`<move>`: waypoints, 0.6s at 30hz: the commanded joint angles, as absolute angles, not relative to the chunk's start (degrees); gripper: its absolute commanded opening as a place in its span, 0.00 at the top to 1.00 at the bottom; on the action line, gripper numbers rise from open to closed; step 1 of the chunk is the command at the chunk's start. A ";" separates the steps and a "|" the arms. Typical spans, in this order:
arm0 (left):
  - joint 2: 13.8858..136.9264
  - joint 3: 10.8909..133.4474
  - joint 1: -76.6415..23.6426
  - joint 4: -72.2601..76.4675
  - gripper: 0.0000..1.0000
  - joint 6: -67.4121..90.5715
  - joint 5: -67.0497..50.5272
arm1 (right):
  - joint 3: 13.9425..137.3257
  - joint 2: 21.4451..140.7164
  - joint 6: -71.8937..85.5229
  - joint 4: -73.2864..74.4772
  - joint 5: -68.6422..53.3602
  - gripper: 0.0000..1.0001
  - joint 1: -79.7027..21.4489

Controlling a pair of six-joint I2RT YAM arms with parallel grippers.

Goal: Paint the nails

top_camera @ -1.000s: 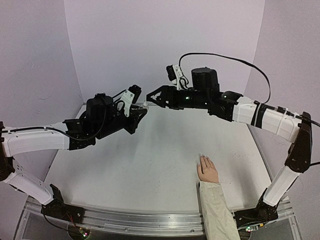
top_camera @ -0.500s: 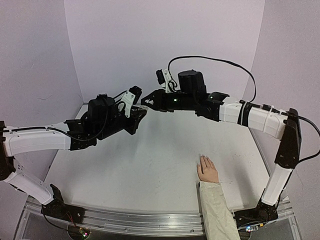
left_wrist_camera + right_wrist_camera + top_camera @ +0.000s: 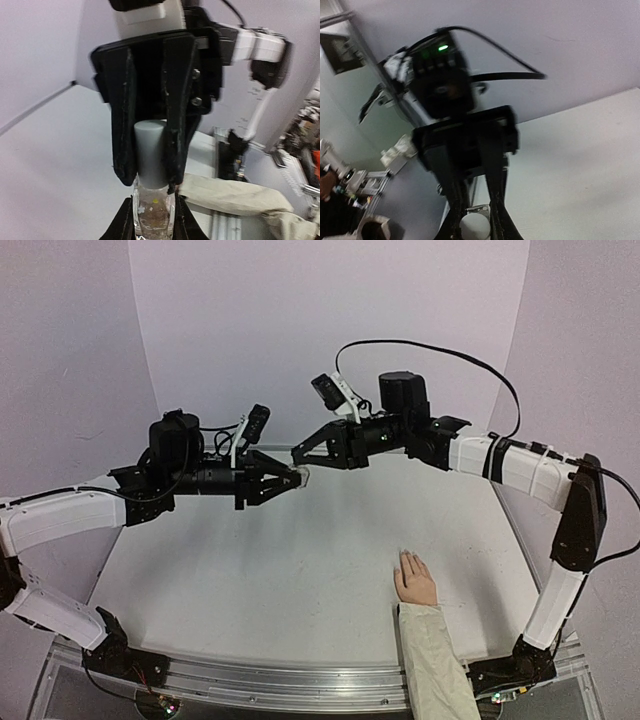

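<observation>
The risk is at the cap (image 3: 150,150): if the right tool (image 3: 474,220) twists or pulls while its grip is off-centre, the bottle (image 3: 153,216) can slip out of the left tool (image 3: 154,223) and fall on the surface (image 3: 300,580), or polish can spill. Both tools are clamped, the left on the glass body, the right on the cap. The two arms reach forward and meet in the air over the far middle. The nails (image 3: 405,558) lie near right, on the hand (image 3: 416,582), well apart from the bottle.

Nails (image 3: 405,557): tiny, flesh-tone, barely visible, near rt.
</observation>
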State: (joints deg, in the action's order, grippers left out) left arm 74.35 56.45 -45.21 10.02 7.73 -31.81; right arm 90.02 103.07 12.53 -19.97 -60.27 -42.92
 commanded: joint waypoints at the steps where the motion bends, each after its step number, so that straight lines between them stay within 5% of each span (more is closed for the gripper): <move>1: 72.27 57.39 -45.34 20.39 1.00 10.27 -56.41 | 87.73 98.81 7.11 -22.09 -86.97 1.00 -46.84; 6: 71.27 54.79 -45.35 20.07 1.00 8.61 -43.86 | 84.64 95.85 6.73 -21.78 -72.94 0.97 -45.52; 13: 69.85 54.36 -48.64 15.06 1.00 0.38 -17.87 | 83.07 91.75 8.68 -18.06 -42.00 0.24 -44.74; 18: 70.30 55.07 -52.79 13.39 1.00 -7.21 2.93 | 86.42 93.30 18.35 -16.70 -31.63 0.17 -45.10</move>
State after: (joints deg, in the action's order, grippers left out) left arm 72.20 53.76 -50.11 12.62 0.34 -16.51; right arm 82.52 94.48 10.39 -17.08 -43.75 -44.77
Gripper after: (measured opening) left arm 0.214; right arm 0.827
